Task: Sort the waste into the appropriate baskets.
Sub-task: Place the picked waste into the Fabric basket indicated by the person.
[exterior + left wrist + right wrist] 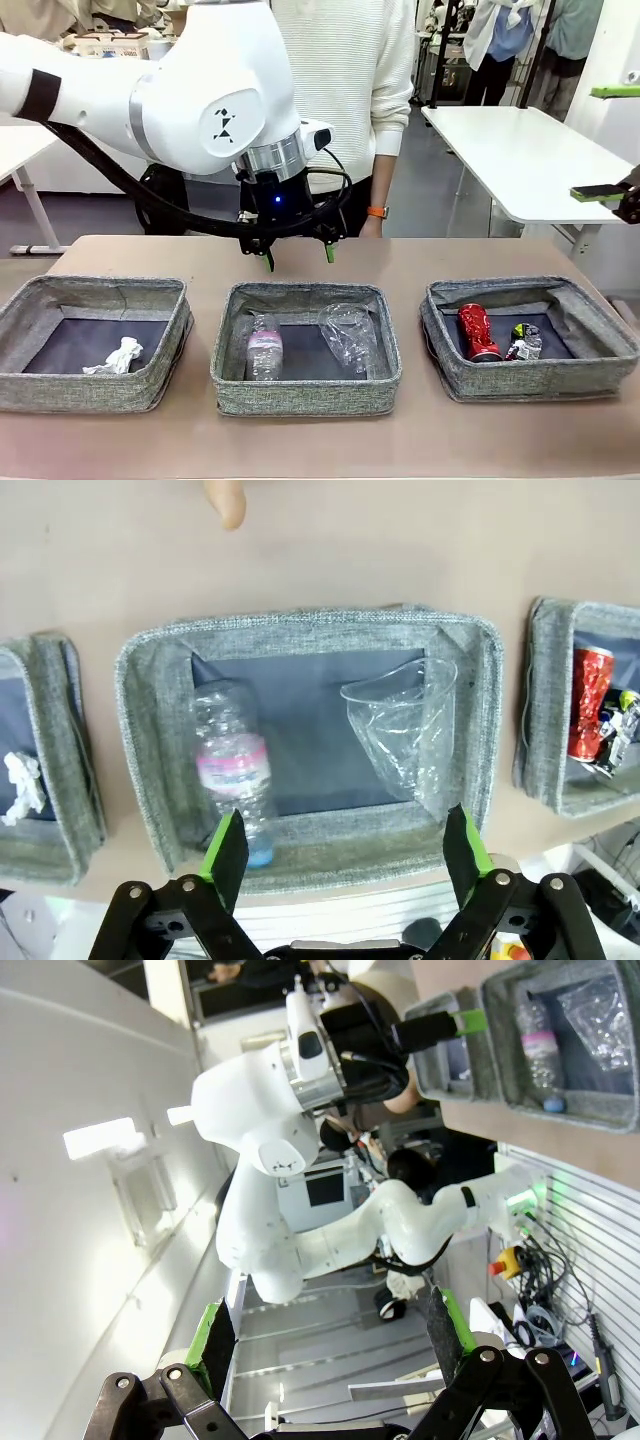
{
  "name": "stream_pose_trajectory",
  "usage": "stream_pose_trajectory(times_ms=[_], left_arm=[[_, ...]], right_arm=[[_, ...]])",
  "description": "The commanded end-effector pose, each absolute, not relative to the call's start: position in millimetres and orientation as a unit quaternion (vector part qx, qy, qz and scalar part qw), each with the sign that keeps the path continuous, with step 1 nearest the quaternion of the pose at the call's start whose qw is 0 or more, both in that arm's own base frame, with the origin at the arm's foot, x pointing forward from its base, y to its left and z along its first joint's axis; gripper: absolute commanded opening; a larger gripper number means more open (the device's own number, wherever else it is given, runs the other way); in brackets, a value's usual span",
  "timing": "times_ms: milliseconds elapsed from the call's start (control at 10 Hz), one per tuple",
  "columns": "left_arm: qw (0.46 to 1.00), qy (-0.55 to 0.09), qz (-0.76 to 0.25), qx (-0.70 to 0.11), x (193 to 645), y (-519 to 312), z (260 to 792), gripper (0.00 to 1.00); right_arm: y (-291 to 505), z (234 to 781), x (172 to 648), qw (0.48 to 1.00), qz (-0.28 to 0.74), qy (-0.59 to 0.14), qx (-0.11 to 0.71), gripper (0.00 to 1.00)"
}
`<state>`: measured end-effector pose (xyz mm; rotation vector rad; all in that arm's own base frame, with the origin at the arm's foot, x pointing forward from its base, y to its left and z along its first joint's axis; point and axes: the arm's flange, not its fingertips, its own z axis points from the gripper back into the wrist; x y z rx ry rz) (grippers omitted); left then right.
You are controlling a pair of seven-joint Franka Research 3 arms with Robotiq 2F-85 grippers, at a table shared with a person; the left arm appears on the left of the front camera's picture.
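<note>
Three grey baskets stand in a row. The left basket [20, 310] holds a white paper wad [115, 357]. In the middle basket [300, 392] lie a clear bottle with a pink label [263, 350] and a crumpled clear cup [348, 338]. The right basket [600, 325] holds a red can [478, 332] and a silver-black can [523, 343]. My left gripper [298, 255] hangs open and empty above the middle basket's far rim. The left wrist view looks down between its fingers [225, 845] onto the middle basket [300, 620]. My right gripper [608, 140] stands open at the far right, off the table.
A person in a white sweater stands at the far side, with a hand [375, 215] near the table edge and a fingertip [225, 500] on the table beyond the middle basket. A bare strip of table [300, 440] lies in front of the baskets.
</note>
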<state>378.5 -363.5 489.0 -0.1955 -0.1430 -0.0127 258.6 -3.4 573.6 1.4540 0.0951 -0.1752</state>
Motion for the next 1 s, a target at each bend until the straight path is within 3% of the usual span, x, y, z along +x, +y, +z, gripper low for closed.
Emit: stream_pose_trajectory(times_ms=[0,400,600,900], left_arm=[[0.991,-0.06,-0.017,-0.117,376.1,-355.5,499.5,1.0],[0.929,0.012,-0.155,-0.337,361.0,-242.3,581.6,1.0],[0.889,-0.039,-0.133,-0.437,362.9,-142.5,605.7,1.0],[0.807,-0.063,-0.081,-0.582,363.9,-8.2,584.8,1.0]], right_arm=[[-1.8,578.4,259.9,0.736,-0.074,0.039,0.672,1.0],[-1.8,578.4,259.9,0.736,-0.074,0.039,0.672,1.0],[-1.8,578.4,259.9,0.736,-0.074,0.039,0.672,1.0],[-1.8,578.4,259.9,0.736,-0.074,0.039,0.672,1.0]])
